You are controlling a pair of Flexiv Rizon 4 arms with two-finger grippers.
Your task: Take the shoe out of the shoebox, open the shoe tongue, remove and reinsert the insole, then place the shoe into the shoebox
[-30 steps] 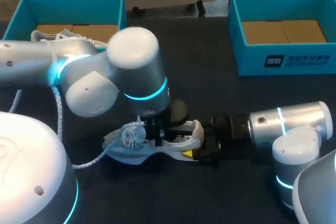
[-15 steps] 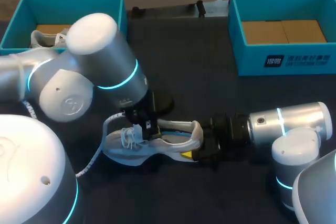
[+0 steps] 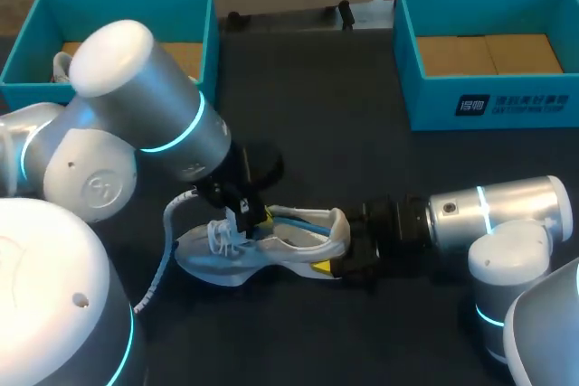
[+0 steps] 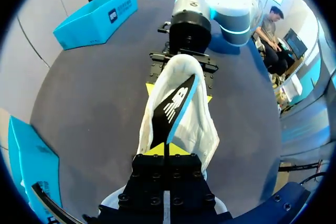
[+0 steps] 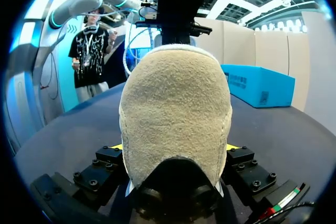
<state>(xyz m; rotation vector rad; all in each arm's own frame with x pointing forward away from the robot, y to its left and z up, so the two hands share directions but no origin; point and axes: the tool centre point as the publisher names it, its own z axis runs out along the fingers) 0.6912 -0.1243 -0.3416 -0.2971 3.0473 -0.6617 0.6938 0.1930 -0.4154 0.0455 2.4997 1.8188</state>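
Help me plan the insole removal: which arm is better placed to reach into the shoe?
Left. The left gripper sits over the tongue end of the shoe, right above the opening. The right gripper is clamped on the heel from behind, steadying the shoe, so it should probably stay.

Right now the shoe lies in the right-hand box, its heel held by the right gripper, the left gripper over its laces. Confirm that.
Wrong on one point. The shoe is not in the right-hand box; it lies on the table, as the head view shows. The rest is right: the right gripper holds its heel and the left gripper is over its laces.
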